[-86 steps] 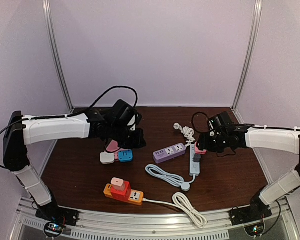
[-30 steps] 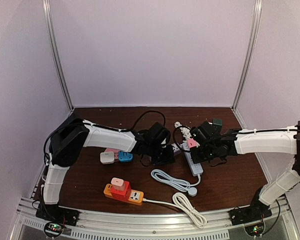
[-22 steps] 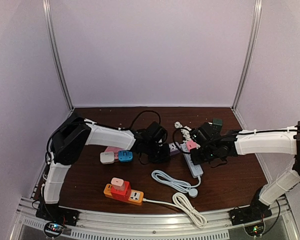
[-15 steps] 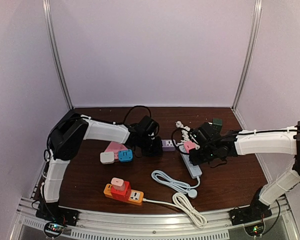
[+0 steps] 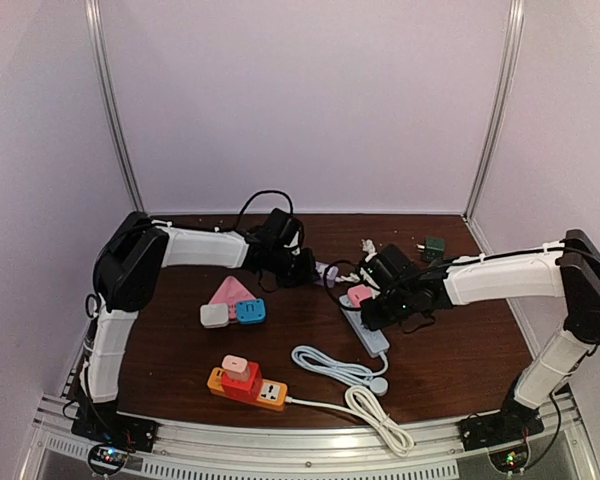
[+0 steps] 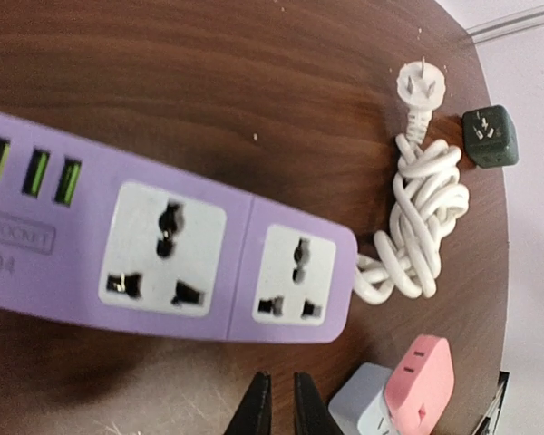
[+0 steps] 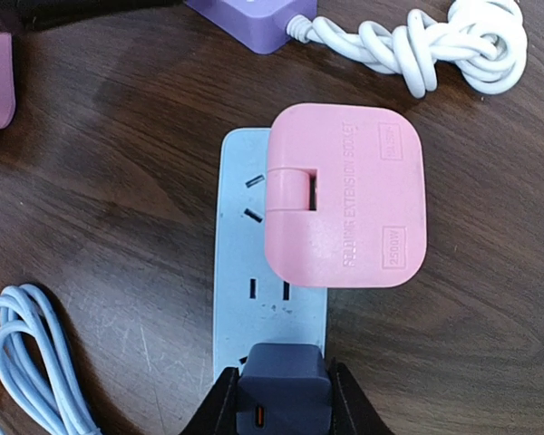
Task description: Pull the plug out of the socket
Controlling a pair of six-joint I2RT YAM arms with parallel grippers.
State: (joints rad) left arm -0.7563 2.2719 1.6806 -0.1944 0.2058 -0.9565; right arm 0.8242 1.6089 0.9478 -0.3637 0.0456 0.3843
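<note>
A dark blue-grey plug [image 7: 283,399] sits in the near end of a light blue socket strip [image 7: 254,272], and my right gripper [image 7: 283,381] is shut on its two sides. A pink extension adapter [image 7: 344,195] is plugged into the same strip further along. From above, the right gripper [image 5: 378,310] is over this strip [image 5: 373,341] at the table's middle. My left gripper [image 6: 279,381] is shut and holds nothing. It hovers just in front of a purple socket strip [image 6: 163,254], which has no plug in its sockets. From above, the left gripper [image 5: 302,268] is at the back centre.
A knotted white cable [image 6: 417,227] and a dark green adapter [image 5: 435,245] lie at the back right. Pink, white and blue adapters [image 5: 230,302] sit at the left. An orange-red strip [image 5: 245,382], a light blue coil [image 5: 330,362] and a white cord [image 5: 375,410] lie in front.
The left gripper has drawn back toward the far left, and the purple strip has shifted that way with it. The right gripper and the light blue strip have slid a little left.
</note>
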